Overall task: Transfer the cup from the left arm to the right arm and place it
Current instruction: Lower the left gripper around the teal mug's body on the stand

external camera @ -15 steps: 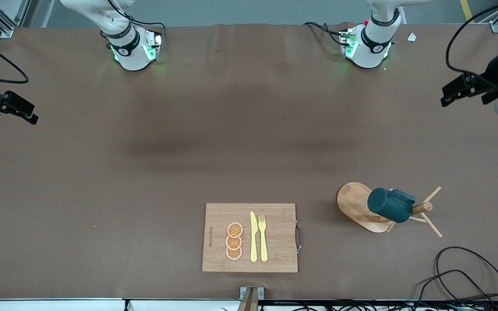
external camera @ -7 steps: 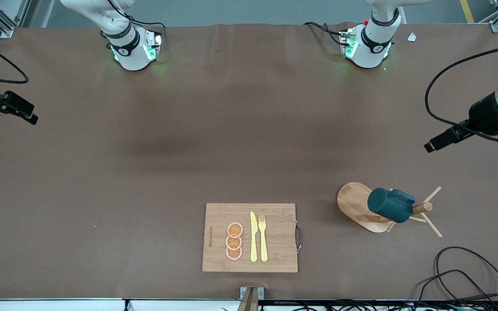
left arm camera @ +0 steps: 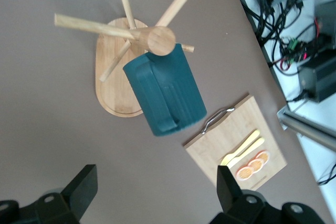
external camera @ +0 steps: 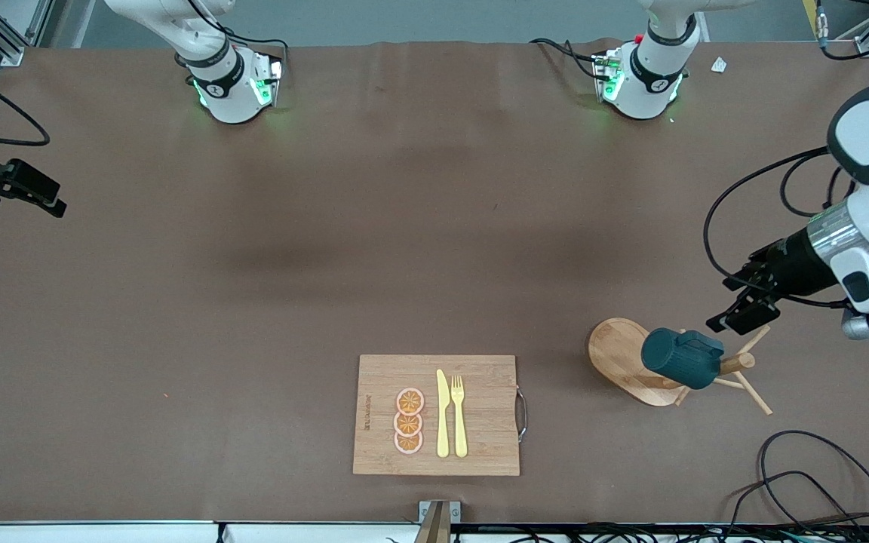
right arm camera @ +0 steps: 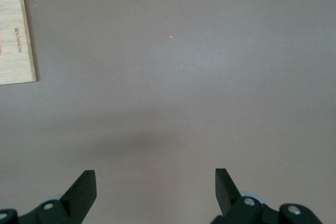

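Observation:
The dark teal ribbed cup hangs tilted on a peg of a wooden mug tree with an oval base, toward the left arm's end of the table. In the left wrist view the cup hangs below the post top. My left gripper is open and empty, in the air just beside the mug tree and apart from the cup; it also shows in its wrist view. My right gripper waits open and empty at the right arm's end, over bare table.
A wooden cutting board with a metal handle lies near the front edge; it carries orange slices, a yellow knife and a fork. Black cables lie at the front corner near the mug tree.
My left arm has swung from the table's edge toward the mug tree, and its gripper is now just beside the cup. The right arm and the cup have not moved.

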`<state>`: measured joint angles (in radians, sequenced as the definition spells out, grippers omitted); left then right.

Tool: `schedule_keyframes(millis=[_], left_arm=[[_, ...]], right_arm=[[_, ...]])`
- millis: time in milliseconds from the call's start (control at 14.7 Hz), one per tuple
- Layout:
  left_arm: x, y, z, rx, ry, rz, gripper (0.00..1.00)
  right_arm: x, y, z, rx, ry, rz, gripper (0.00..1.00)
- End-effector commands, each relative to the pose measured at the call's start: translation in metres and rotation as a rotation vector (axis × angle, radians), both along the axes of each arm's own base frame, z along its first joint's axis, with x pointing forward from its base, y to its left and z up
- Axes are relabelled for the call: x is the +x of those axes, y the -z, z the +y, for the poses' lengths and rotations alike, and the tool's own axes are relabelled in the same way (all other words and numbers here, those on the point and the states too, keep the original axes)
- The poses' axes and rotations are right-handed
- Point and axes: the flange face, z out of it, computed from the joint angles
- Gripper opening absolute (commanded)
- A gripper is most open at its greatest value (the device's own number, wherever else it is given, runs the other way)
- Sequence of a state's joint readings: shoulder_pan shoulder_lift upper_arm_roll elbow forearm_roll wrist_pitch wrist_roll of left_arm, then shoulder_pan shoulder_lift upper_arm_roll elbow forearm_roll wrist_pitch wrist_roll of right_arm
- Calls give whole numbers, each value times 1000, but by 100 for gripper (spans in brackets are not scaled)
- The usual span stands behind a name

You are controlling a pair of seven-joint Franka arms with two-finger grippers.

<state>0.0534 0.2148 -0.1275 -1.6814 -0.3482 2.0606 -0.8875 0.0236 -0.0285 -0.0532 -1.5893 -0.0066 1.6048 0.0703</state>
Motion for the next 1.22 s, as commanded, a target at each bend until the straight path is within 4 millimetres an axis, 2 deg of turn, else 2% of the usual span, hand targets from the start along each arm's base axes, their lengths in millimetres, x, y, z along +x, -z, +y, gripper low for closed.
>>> schedule_keyframes(millis=[0,136,408,679,1155], left_arm=[[0,26,3,-53,-92,23,100],[5,46,20,-75,-136,48,100],[15,71,21,-108,-169,52,100],[23,87,17,-111,-178,29,100],[40,100,18,-199,-240,27,100]], right_arm=[[-3,-3,1,-4,-5,-10,100],[-3,-2,0,-4,-3,-8,100],[-3,-2,0,-4,-3,-8,100],[-3,-2,1,-4,-5,-8,100],[-3,-2,0,-4,-3,-8,100]])
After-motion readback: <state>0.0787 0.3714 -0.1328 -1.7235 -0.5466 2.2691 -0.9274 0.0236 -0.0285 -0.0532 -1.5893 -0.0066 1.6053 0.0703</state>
